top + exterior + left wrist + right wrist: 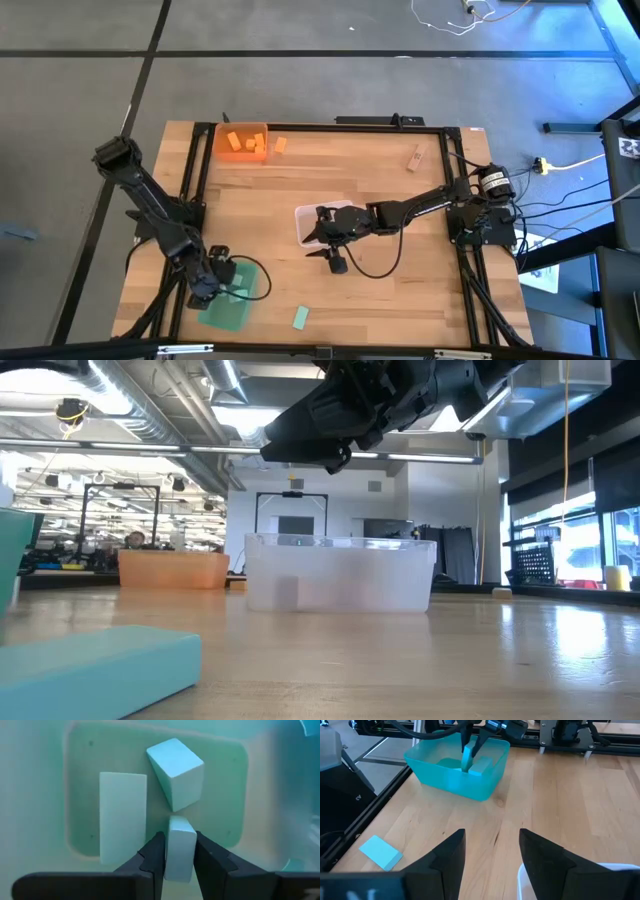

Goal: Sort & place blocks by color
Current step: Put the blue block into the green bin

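1. Green bin (228, 305) sits at the table's (400, 300) near-left corner, two mint blocks (123, 815) lying inside.
2. Left gripper (177, 851) is down in that bin, fingers (153, 855) hugging a third mint block (179, 847) on end.
3. Right gripper (491, 851) hovers by the clear bin (318, 222), fingers apart, nothing between.
4. One mint block (300, 317) lies loose on the wood.

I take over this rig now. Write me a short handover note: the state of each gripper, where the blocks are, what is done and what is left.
Left gripper: over the green bin, a mint block between its fingers, whether gripped or just let go is unclear.
Right gripper: open, empty, above the table beside the clear bin.
Done: two mint blocks lie in the green bin; orange blocks in the orange bin.
Left: a mint block at the near edge, an orange block beside the orange bin, a tan block at the far right.
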{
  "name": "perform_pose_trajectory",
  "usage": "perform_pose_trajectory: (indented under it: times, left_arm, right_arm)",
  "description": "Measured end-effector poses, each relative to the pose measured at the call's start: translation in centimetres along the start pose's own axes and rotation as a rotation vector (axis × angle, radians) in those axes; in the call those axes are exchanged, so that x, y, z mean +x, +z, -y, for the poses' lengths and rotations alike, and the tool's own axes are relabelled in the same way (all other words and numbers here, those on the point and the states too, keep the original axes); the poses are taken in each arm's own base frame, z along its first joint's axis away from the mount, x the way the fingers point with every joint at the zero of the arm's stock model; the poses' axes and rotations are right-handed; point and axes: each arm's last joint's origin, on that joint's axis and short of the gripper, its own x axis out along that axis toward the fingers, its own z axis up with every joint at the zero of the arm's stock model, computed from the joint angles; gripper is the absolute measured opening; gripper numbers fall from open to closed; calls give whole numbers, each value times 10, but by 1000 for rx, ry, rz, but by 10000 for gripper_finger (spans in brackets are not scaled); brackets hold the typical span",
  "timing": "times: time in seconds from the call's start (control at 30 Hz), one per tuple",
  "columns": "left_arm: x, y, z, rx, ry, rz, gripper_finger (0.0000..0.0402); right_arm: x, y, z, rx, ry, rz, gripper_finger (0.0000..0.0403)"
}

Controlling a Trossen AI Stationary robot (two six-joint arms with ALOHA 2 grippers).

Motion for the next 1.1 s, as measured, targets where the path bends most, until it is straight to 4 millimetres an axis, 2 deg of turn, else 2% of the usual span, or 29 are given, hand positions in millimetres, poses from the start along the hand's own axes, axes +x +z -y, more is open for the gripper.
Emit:
perform_pose_trajectory:
  times: [0.6, 1.1]
  left_arm:
    - [-2, 0, 2, -32, -51, -19, 93]
    - [-3, 9, -6, -75, -46, -14, 86]
  right_arm:
    - [0, 0, 0, 0, 0, 2, 184]
    - [0, 0, 0, 0, 0, 2, 184]
